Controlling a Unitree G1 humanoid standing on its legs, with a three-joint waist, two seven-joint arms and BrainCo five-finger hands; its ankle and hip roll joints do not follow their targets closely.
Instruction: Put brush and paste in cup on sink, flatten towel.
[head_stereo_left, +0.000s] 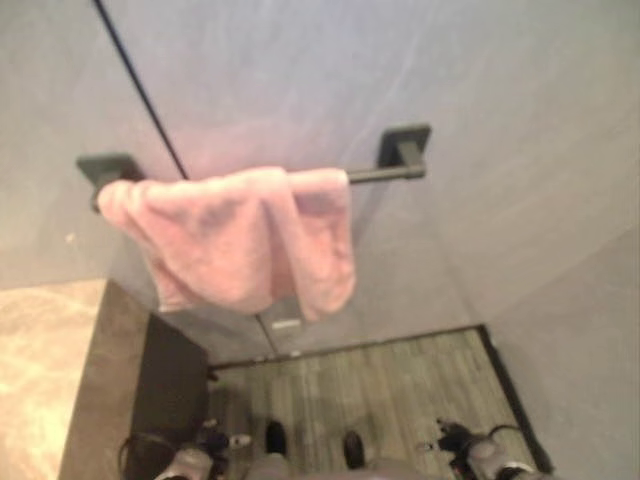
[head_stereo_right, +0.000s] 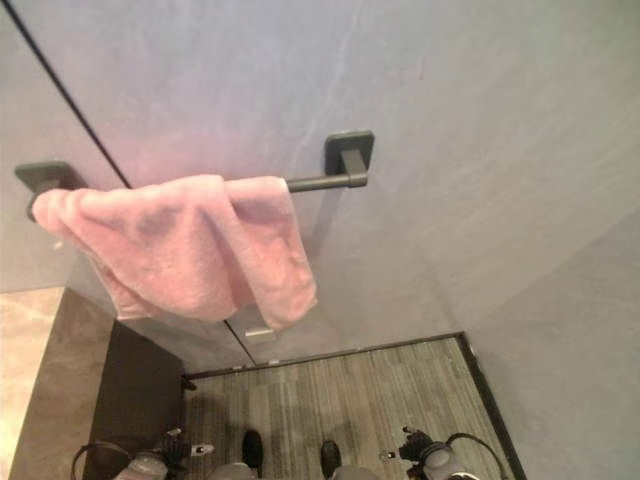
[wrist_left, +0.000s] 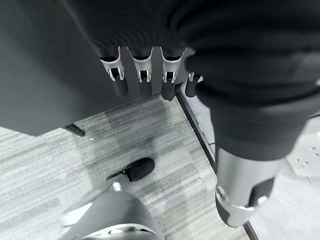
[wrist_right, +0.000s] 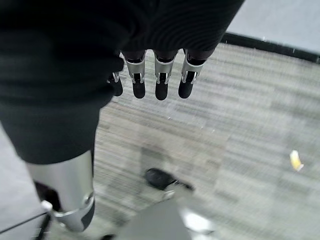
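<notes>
A pink towel (head_stereo_left: 235, 235) hangs bunched and creased over the left part of a dark wall bar (head_stereo_left: 385, 175), its lower edge uneven. Both hands hang low beside the body, far below the towel. My left hand (wrist_left: 144, 80) has its fingers relaxed and pointing down at the floor, holding nothing. In its own wrist view my right hand (wrist_right: 161, 80) looks the same: straight fingers, thumb apart, empty.
A marbled beige counter (head_stereo_left: 40, 370) comes in at the lower left, with a dark cabinet side (head_stereo_left: 170, 385) under it. Grey wall panels rise behind the bar. Striped grey flooring (head_stereo_left: 380, 390) lies below, with a small yellow scrap (wrist_right: 296, 160) on it.
</notes>
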